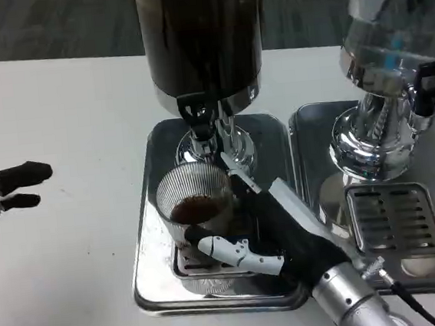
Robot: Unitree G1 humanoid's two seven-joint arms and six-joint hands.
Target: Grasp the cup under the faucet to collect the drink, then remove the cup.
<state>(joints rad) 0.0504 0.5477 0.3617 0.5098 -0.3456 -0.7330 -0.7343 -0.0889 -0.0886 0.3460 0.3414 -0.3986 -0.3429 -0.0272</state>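
A ribbed clear glass cup [193, 204] stands on the drip grate of the left steel tray [149, 239], right below the black faucet [196, 112] of a dispenser full of dark drink [201, 33]. A little brown liquid lies in the cup's bottom. My right hand [266, 228] reaches for the cup from the right, fingers spread open at its front and back. My left hand [4, 191] hovers over the table at the far left edge, fingers apart, holding nothing.
A second dispenser [391, 46] with clear liquid and a black tap handle [430, 85] stands at the right on its own steel tray [307, 131] with a drip grate [395, 219]. White tabletop [53, 132] spreads to the left.
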